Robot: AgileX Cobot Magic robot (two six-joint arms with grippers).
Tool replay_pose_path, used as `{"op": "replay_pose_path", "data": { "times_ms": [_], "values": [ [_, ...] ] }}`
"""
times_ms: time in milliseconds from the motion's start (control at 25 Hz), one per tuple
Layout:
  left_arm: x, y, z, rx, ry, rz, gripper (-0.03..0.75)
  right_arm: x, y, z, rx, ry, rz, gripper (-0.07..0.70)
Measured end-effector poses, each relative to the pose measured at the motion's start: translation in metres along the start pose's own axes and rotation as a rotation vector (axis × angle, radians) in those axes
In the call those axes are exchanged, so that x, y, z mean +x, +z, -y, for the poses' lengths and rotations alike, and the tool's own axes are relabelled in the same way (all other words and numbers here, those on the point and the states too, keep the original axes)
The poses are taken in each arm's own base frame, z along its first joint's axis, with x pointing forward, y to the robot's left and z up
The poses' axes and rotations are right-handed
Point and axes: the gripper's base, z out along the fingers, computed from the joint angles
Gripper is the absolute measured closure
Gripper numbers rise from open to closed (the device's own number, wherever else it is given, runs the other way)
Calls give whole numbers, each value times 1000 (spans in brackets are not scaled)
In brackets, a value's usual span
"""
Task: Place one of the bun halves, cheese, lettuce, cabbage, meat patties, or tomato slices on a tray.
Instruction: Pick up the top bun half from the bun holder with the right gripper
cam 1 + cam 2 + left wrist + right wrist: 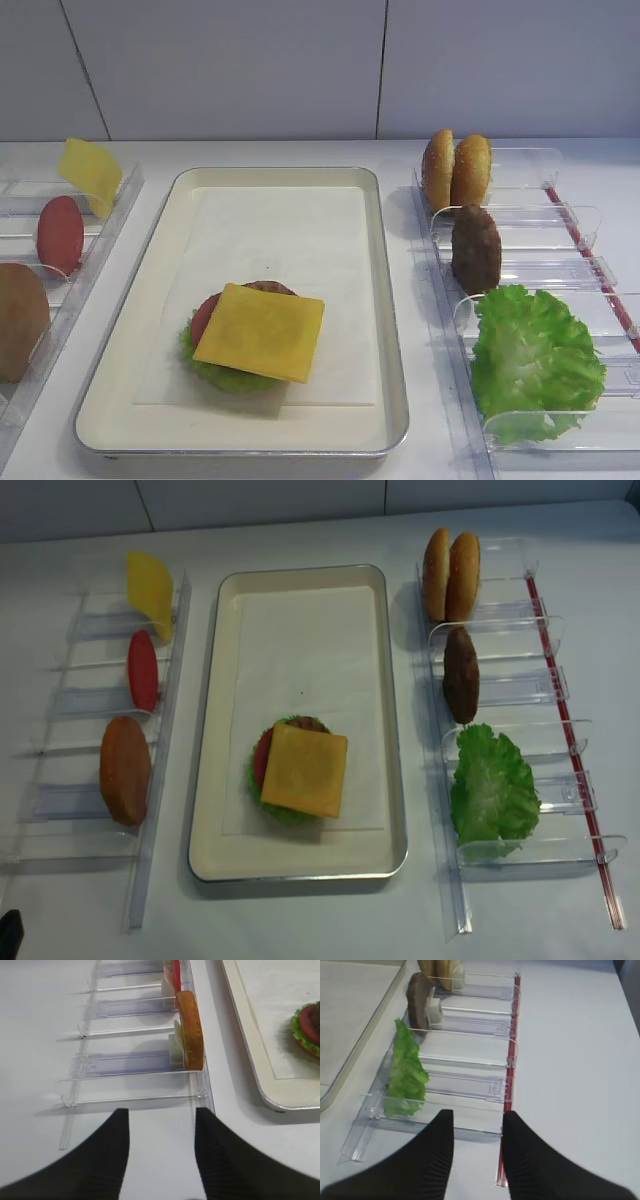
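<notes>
On the tabletop [250, 150], the tray [390, 330] lies lengthwise between two clear slotted racks, and a stack sits toward its near end on the paper liner [290, 240]: a lettuce leaf [215, 372] at the bottom, a tomato slice [204, 315] and the edge of a meat patty [268, 287] showing above it, and a yellow cheese slice [261, 331] laid flat on top, slightly turned. In the right rack [545, 685] I note two seeded bun halves [456, 168] standing on edge side by side in the far slot, a dark patty [476, 248] upright in the next slot, and a large frilly lettuce leaf [533, 358] leaning in the near slots. In the left rack [165, 740] a cheese slice [150, 594] stands at the far end, a red tomato slice [142, 670] behind the next divider, and a smooth brown bun half [125, 770] nearest. My right fingers [478, 1147] hang above the near end of the right rack, parted with a clear gap between them and nothing held. My left fingers [161, 1152] hang above the near end of the left rack, likewise parted and empty, with the brown bun half on edge just ahead and the tray's corner to their right.
</notes>
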Motion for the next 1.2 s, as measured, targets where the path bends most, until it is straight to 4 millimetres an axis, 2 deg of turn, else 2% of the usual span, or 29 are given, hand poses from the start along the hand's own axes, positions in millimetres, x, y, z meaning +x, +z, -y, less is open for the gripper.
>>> {"op": "replay_pose_path", "data": {
  "times_ms": [240,400,840,1200],
  "values": [
    [0,0,0,0,0,0,390,-9,-7,-3,-27,-12,38,194],
    [0,0,0,0,0,0,390,-24,-4,-3,-31,-5,-15,166],
    [0,0,0,0,0,0,390,-76,10,-10,-118,14,-101,210],
    [0,0,0,0,0,0,390,-118,28,-23,-283,-19,-151,307]
  ]
}}
